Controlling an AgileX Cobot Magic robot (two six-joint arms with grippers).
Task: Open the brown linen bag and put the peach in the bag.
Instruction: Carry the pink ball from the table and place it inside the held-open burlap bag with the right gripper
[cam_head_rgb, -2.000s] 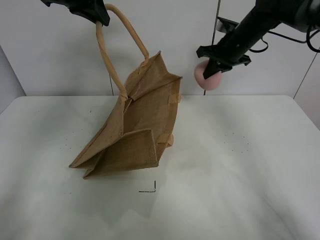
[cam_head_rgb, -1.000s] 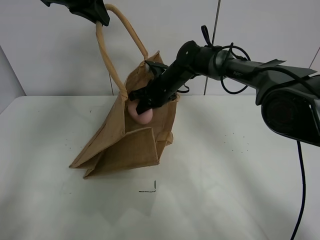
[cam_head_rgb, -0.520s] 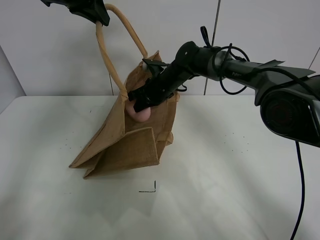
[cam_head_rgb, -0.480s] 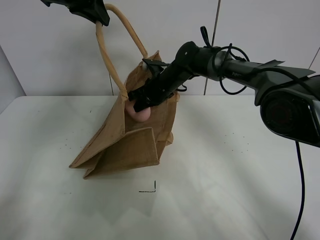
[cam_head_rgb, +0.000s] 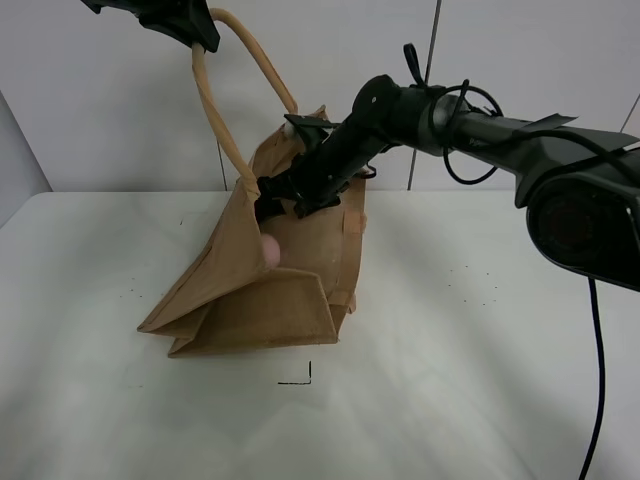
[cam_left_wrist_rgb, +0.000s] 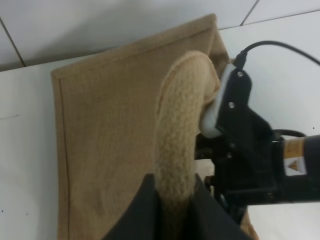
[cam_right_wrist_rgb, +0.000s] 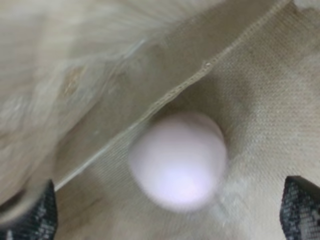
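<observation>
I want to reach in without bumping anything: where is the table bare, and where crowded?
The white table is bare right of the tan-brown woven jute bag and in front of it around the black corner mark. Crowded: the bag's mouth, where the right pincer sits above the round pink peach.

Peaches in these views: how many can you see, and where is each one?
1. The peach is inside the brown linen bag, just below the open right gripper, which is not touching it. More could be hidden in the bag's folds.

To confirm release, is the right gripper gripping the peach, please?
No, its fingertips sit wide apart, clear of the peach in the linen bag.
</observation>
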